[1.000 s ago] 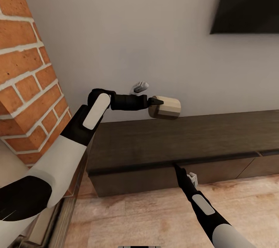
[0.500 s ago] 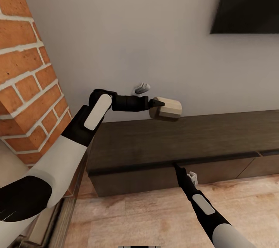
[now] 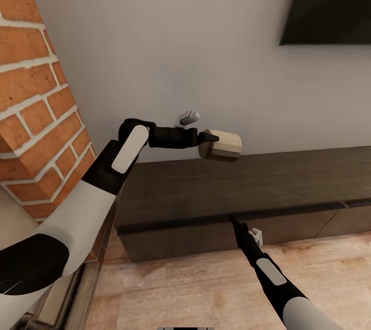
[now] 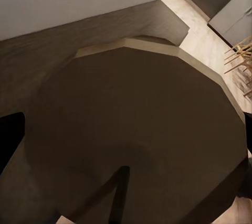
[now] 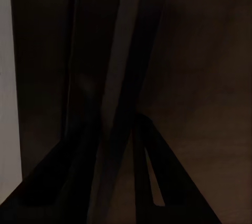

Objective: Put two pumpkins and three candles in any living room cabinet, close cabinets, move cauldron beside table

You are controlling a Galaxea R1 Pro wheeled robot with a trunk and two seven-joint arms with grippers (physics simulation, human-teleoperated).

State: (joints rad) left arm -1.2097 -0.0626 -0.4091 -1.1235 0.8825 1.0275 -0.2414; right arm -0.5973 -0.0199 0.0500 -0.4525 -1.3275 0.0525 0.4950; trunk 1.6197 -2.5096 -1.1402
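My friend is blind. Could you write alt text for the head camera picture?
The robot's left gripper holds a candle above a long dark cabinet. Its right gripper touches the cabinet's front edge; brick fireplace left, TV upper right.

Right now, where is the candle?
In the head view the candle is held in the left gripper, above the cabinet top near the wall, left of the TV.

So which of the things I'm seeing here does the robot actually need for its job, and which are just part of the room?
Part of the job:
- candle, held on its side in the left gripper above the cabinet
- cabinet, its drawers shut
- right gripper, at the cabinet's front edge

Just there:
- brick fireplace
- TV on the wall
- plank floor
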